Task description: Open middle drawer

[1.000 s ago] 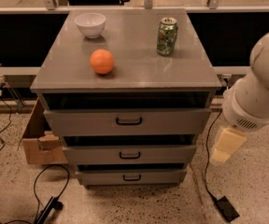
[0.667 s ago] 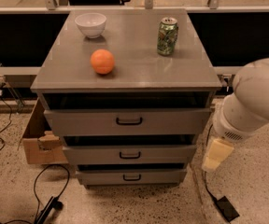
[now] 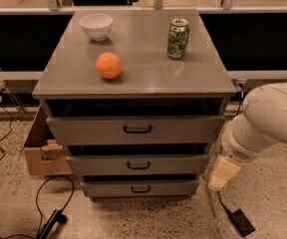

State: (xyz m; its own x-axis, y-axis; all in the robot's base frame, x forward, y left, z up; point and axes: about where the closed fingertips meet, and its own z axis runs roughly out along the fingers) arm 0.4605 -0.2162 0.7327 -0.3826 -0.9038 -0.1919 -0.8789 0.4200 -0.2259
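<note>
Middle drawer (image 3: 138,164) — long axis left-right, front toward camera — gripper (image 3: 222,174) near right end, spread unclear.

Open floor (image 3: 148,215) is left before the middle drawer (image 3: 183,164). The gripper (image 3: 223,174) is held just beside the cabinet's (image 3: 143,76) right edge; a cardboard box (image 3: 39,151) and cables (image 3: 54,220) are found at the left.

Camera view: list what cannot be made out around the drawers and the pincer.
- Pincer, right of the middle drawer: spread unclear.
- White arm: cut off by the right edge.
- Middle drawer's inside: lost in shadow behind its front.
- Cardboard box: partly hidden by the cabinet.
</note>
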